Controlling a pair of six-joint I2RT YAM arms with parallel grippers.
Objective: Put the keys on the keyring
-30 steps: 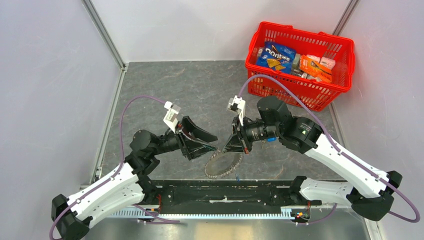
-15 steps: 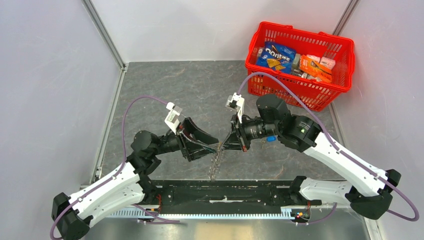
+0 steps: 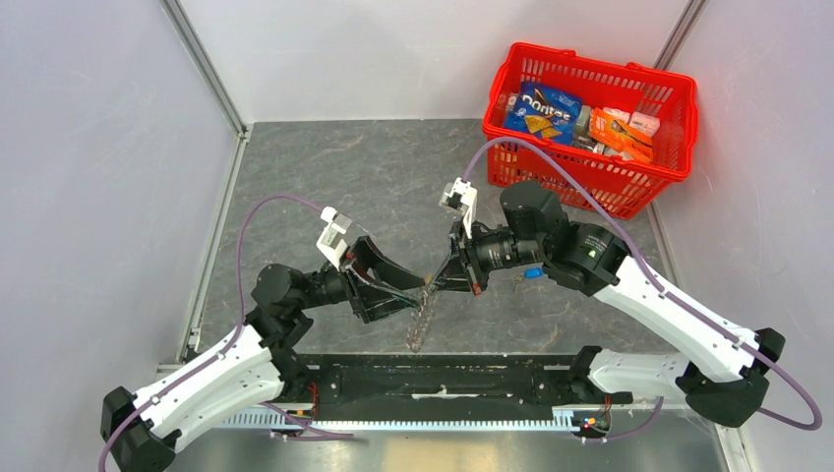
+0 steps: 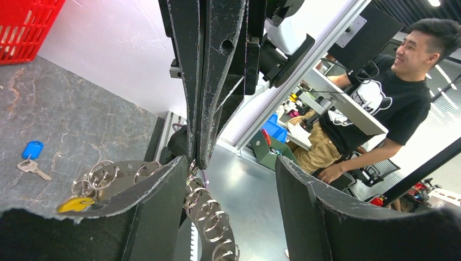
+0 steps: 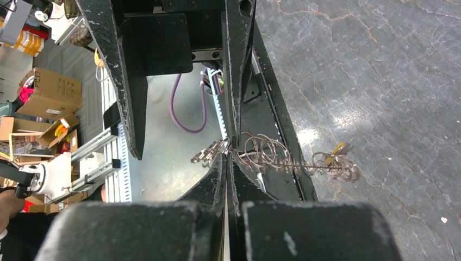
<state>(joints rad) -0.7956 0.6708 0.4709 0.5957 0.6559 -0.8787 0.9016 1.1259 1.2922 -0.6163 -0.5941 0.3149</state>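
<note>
The keyring (image 5: 272,155) is a round hoop strung with silvery wire rings with a yellow tag (image 5: 337,149). It hangs from the right gripper (image 5: 227,159), whose fingers are pressed together on its top rings. The left gripper (image 4: 231,168) is spread apart, 1 finger on either side of that pinch. The left wrist view shows what the right wrist view does not: 1 blue-headed key (image 4: 31,157) on the bench (image 4: 81,109), to that gripper's left.

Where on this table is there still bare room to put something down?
Bare: the far table, between the left rail and the red basket. Crowded: the near middle, where the left gripper and right gripper meet at the dangling keyring, with a blue key close by.
</note>
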